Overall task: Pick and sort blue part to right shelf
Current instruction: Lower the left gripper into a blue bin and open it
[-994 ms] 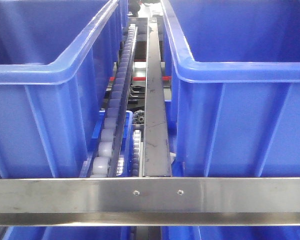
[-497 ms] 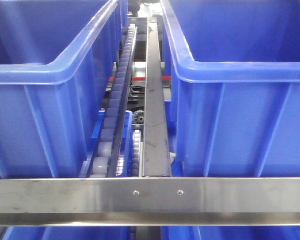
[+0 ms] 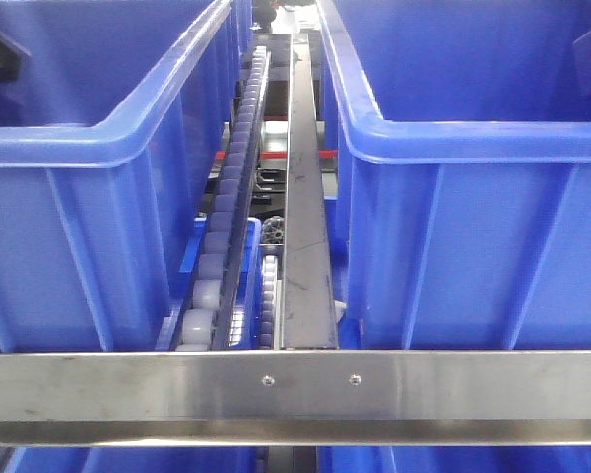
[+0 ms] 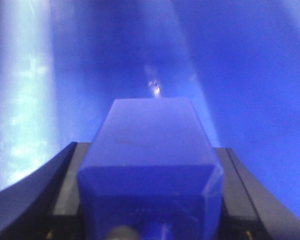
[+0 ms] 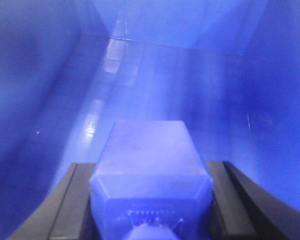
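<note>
We see the right shelf from the front: a stainless-steel crossbar runs across the near edge, a steel rail leads away down the middle, and a line of white rollers lies just left of it. Two large blue bins sit on the rack, the left bin and the right bin, one on each side of the rail; from this view their insides look bare as far as we can see into them. Dark shapes show at the far upper corners of both bins, too cropped for us to name. In the left wrist view, our left tool is clamped on a blue part, its dark fingers pressed against both sides of the boxy block, with the blue inner wall of a bin behind it. In the right wrist view, our right tool likewise grips a second blue part between its fingers, held above the glossy floor of a blue bin, whose walls rise on the left, right and far sides.
</note>
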